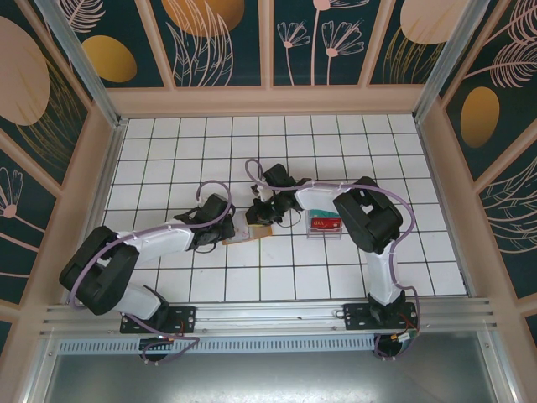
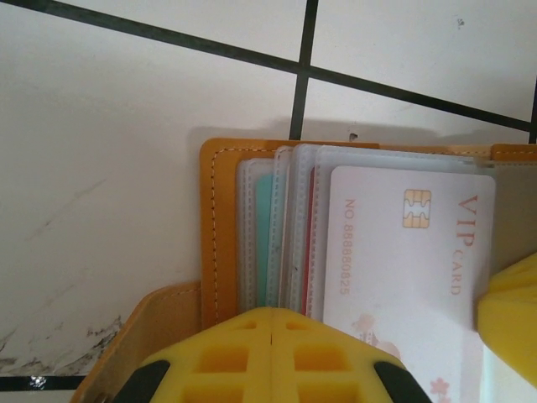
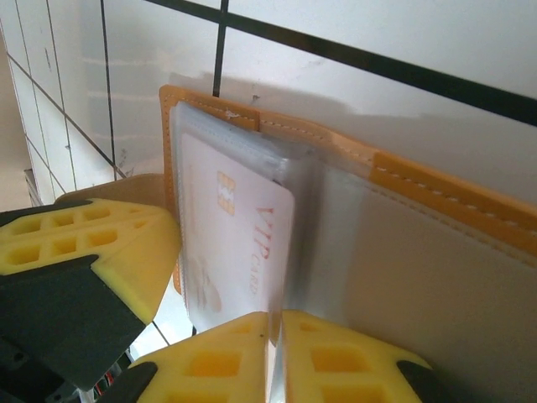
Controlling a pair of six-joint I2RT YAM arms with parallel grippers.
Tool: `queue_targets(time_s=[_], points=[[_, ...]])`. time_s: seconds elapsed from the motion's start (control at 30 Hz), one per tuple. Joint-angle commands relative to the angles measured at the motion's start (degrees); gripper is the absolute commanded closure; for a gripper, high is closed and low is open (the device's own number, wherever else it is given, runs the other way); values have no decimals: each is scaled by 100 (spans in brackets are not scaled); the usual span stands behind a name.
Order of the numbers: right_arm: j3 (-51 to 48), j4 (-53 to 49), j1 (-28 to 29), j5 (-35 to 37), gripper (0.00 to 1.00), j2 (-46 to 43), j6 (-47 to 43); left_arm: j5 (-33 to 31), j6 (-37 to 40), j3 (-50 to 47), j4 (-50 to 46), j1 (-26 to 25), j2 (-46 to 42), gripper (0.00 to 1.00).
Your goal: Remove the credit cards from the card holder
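Pinching together on an edge of the tan-orange leather-like bifold card holder (image 2: 220,227), the left arm's yellow fingers (image 2: 275,348) hold it open on the white-tiled counter (image 1: 352,277), while the right arm's yellow fingers (image 3: 281,357) close narrowly on its clear pockets' edge; whether they catch a card I cannot tell. A white plastic VIP card (image 2: 403,277) sits in the top pocket, over a teal card (image 2: 263,235) and a reddish card (image 2: 311,227). A clear plastic box (image 1: 324,225) with red contents lies nearby.
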Motion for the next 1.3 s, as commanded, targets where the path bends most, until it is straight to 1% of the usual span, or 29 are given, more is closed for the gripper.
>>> queue_targets(time_s=[0.0,0.07,0.1,0.2,0.23,0.5,1.0,1.27], points=[[122,-69,69,-51,84,106,-30,48,39,17,-102,36,151,100],[131,-68,76,-57,85,122,-28,26,44,16,-145,36,156,100],[126,-70,79,-53,87,120,-34,10,46,12,-171,36,152,100],[132,-120,72,21,100,124,-25,-47,29,-2,-255,33,125,100],[140,-149,63,57,100,120,-25,-105,-1,-4,-307,35,137,100],[-7,-199,-58,165,100,-18,-59,-487,-134,-3,-761,36,348,100],[-297,-355,-305,207,100,-255,-263,-519,-176,-20,-816,37,388,100],[-205,-213,-190,44,100,-224,-144,-472,-100,327,-948,36,131,100]])
